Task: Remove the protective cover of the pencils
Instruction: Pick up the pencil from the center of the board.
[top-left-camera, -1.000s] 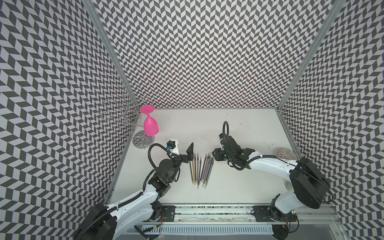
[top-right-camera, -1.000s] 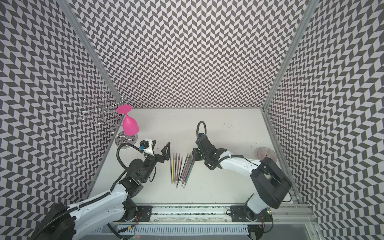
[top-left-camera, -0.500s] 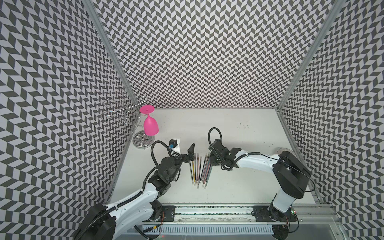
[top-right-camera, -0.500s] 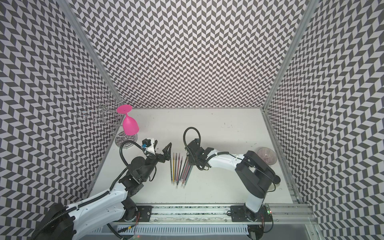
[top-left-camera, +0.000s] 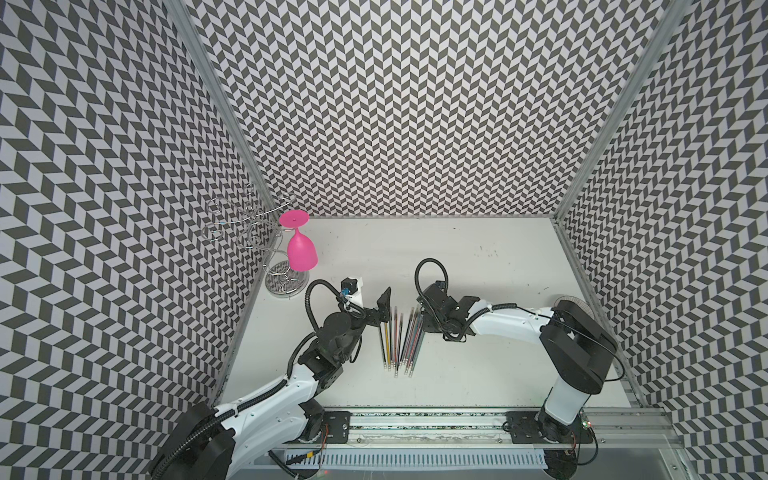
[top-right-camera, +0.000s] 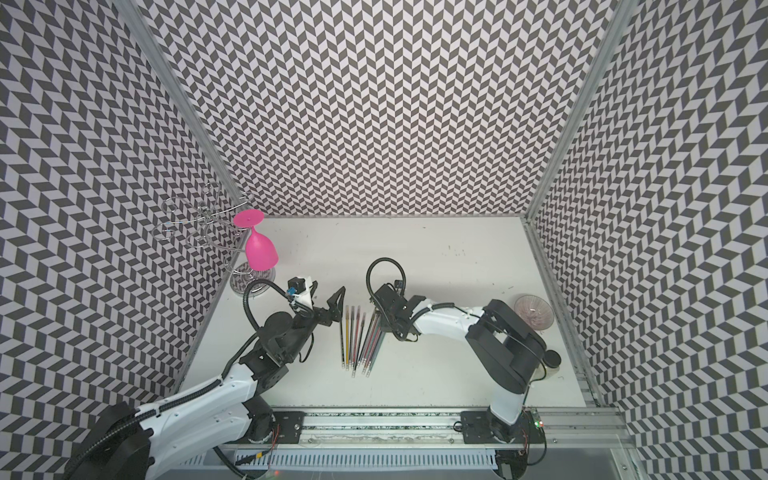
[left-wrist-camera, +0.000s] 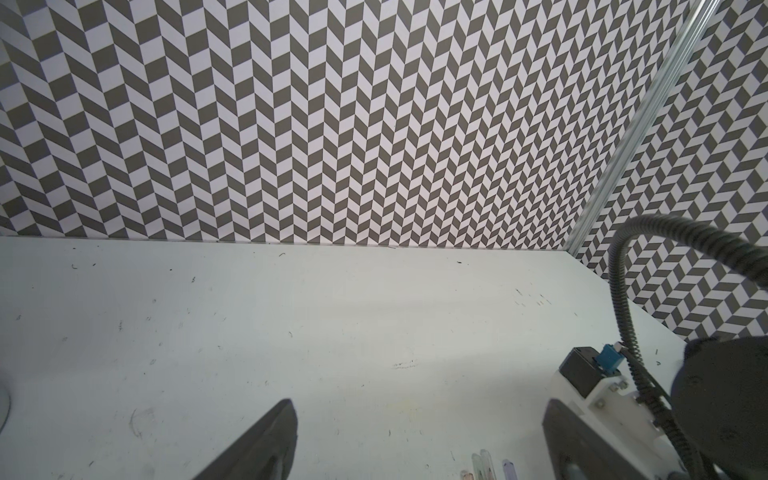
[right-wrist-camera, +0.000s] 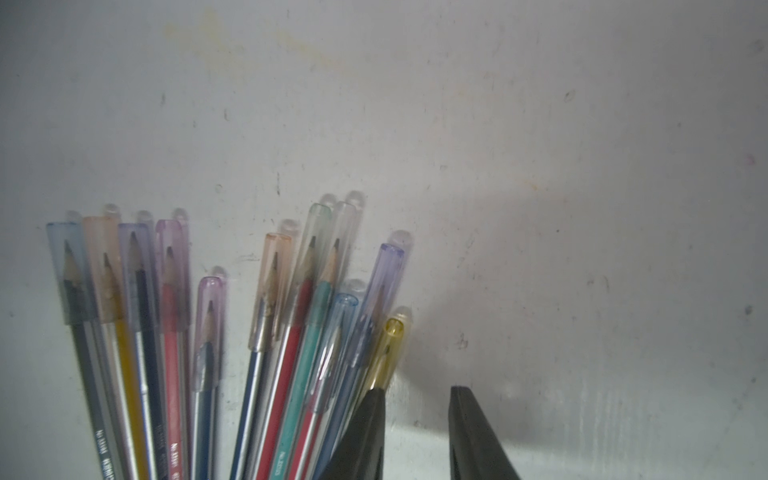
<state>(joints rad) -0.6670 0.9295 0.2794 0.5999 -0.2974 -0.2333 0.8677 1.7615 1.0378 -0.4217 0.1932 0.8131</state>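
Since 1 second ago the right gripper (right-wrist-camera: 415, 390) has come down to the covered tips of the pencils (top-left-camera: 401, 338); the left gripper (left-wrist-camera: 419, 405) has hardly shifted. The pencils lie fanned on the table (top-left-camera: 478, 257) between both grippers, tips toward the back wall.

Right jaws stand partly apart with nothing between them, 1 finger just beside the yellow cap (right-wrist-camera: 390, 345). Left jaws gape wide and empty.

To do this step well, I judge the right jaws should shift sideways until that outermost cap alone sits between them. They should close on the cap, not the wood, then pull along the pencil's axis while the left gripper pins the body.

Count: 11 tinted caps (right-wrist-camera: 272, 286), as far as the overlap lets me tell, so 11 pencils; 2 grippers; 1 pink glass (top-left-camera: 302, 251) hanging on 1 wire rack (top-left-camera: 249, 224); 1 clear dish (top-right-camera: 534, 311).
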